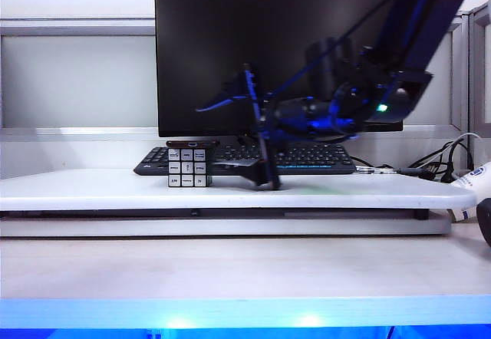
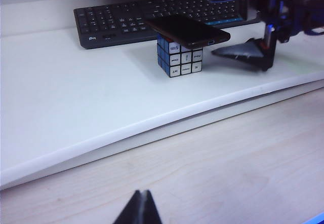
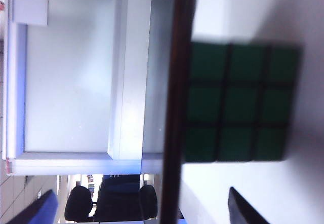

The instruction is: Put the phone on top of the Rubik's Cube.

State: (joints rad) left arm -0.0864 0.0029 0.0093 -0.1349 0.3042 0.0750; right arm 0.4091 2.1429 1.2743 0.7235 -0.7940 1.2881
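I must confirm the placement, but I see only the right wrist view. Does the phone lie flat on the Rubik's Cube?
Observer: Yes. The left wrist view shows the phone flat on the Rubik's Cube, overhanging it.
Operator: Does the right gripper touch it?
Observer: No. The right gripper stands open beside the cube, apart from the phone.
Operator: And the left gripper?
Observer: The left gripper is shut, far off above the wooden desk.

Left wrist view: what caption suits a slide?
Thin black phone lies on the white-tiled Rubik's Cube; right gripper, fingers open, beside it.
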